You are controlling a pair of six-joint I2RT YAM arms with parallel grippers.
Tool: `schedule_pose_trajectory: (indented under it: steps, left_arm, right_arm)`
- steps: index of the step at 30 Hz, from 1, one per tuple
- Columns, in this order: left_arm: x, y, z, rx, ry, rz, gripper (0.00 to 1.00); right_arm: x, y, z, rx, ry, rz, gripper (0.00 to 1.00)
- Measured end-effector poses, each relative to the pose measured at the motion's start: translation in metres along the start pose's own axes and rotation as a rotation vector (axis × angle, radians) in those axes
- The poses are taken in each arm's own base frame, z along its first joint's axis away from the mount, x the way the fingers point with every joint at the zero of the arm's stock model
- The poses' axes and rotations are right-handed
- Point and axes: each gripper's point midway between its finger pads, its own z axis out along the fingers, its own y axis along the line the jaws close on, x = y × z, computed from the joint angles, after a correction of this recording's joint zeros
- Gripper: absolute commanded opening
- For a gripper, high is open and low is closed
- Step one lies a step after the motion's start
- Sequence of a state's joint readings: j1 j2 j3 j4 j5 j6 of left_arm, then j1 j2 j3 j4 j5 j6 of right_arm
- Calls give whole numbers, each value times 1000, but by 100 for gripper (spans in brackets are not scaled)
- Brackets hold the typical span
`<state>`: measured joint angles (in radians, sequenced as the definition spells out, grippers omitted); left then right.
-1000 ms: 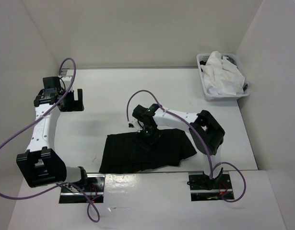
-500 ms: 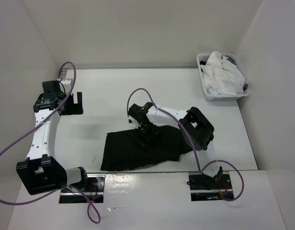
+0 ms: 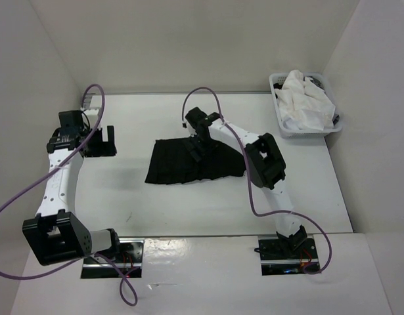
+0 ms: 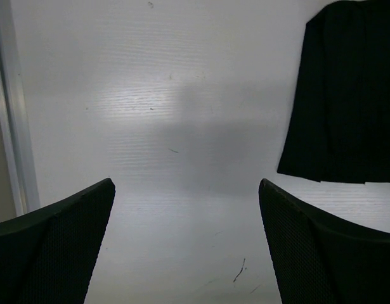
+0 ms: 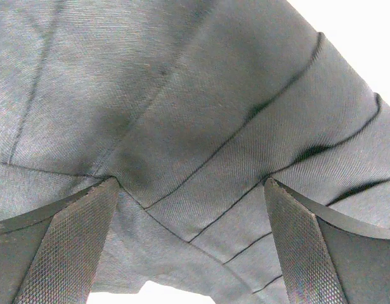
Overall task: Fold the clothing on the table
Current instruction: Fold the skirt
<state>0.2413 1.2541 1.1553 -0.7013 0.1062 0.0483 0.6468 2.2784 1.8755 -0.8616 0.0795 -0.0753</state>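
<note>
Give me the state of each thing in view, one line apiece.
black skirt, lying flat on the table, apparently folded over itself
left fingers, open, holding nothing, over bare table beside the skirt
right fingers, open, pressed down onto the skirt's fabric
white basket, upright at the far right corner, heaped with white cloth

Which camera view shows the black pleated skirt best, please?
The top external view: the whole black pleated skirt lies in frame on the white table, its outline nearly all visible. The left wrist view catches only one end of it; the right wrist view is a close-up of pleats, with only parts of the outline.
</note>
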Motion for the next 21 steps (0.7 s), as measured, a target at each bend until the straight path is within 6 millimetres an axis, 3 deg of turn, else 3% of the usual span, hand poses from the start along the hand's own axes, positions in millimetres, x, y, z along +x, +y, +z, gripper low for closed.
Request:
schedule_pose_trajectory:
  steps: [12, 16, 21]
  left_arm:
    - [26, -44, 66, 293, 196, 15, 100]
    - [13, -52, 68, 353, 174, 20, 100]
    - [-14, -60, 77, 424, 103, 66, 100]
  right_arm:
    - [-49, 5, 16, -84, -81, -214, 100]
    - [-56, 11, 16, -129, -95, -251, 100]
    - [-47, 16, 8, -193, -92, -268, 100]
